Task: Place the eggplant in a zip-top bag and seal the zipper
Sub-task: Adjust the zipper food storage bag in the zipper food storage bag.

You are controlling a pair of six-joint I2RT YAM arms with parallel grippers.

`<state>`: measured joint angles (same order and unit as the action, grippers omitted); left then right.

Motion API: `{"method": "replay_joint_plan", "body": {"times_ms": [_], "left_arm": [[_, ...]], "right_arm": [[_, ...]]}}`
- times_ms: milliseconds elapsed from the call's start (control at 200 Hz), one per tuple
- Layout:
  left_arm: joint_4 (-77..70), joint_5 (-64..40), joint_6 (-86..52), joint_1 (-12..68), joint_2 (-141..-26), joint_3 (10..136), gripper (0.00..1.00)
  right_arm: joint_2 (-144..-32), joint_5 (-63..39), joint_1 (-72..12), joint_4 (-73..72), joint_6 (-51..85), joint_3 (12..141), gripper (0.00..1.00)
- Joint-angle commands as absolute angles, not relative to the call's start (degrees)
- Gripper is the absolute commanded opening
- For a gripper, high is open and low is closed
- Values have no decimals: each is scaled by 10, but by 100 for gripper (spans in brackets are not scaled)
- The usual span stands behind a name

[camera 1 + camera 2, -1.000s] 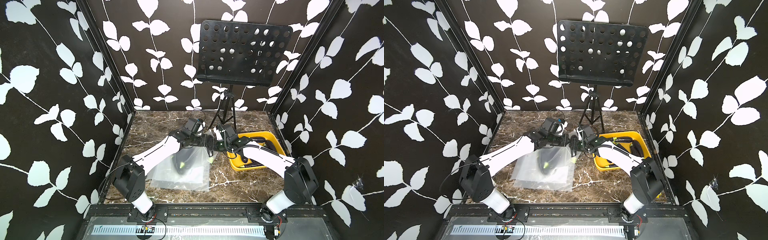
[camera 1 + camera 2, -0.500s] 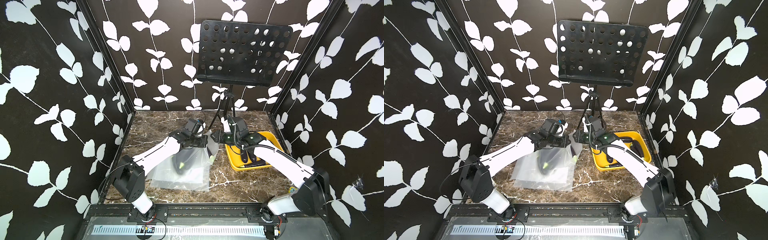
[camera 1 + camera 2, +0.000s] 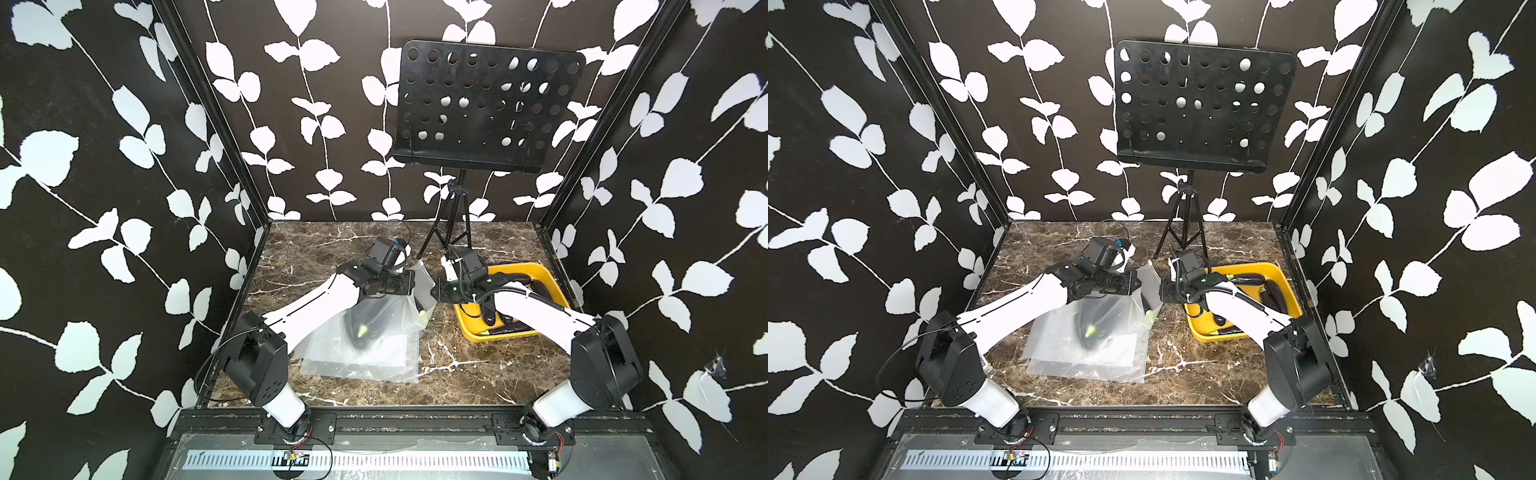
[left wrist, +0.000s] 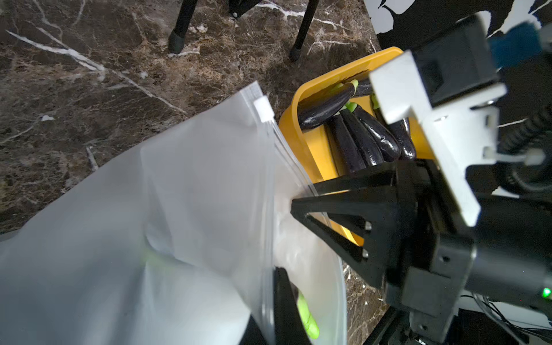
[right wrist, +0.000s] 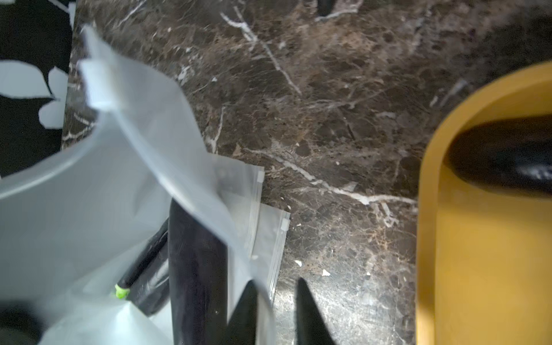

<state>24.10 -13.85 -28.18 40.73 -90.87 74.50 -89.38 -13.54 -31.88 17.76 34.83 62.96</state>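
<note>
So the eggplant is already sat inside the zip-top bag. Its dark body and green stem can be seen through the film, low down where the bag sags onto the desk. A second green tip can be made out nearer the mouth, but what it belongs to can't be told.

The bag's rim is pinched in the closed jaws of the left gripper and held up off the desk. The mouth is turned toward the yellow tray, where the spare eggplants are kept. The right gripper is parked right at the rim. In the right wrist view its jaws are seen narrowly apart with film between them, but whether that film is actually clamped can't be told.

Handling-wise, the film looks thin, floppy and probably slick, so it's best taken at the stiffer zipper strip rather than the wall. The bag is likely to be dragged down by the eggplant's weight, which should help keep the track taut. The white slider tab at the track's end is small and should be gripped squarely, or it'll probably be lost.
</note>
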Motion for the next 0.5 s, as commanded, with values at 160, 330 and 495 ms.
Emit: {"method": "replay_joint_plan", "body": {"times_ms": [160,330,495], "left_arm": [[283,-124,-237,370,-852,770,0],[300,-117,-218,331,-782,770,0],[334,-121,-203,310,-718,780,0]], "right_arm": [[-861,-175,-368,139,346,747,2],[-899,-211,-406,139,342,853,2],[-950,-219,-426,152,335,947,1]]}}
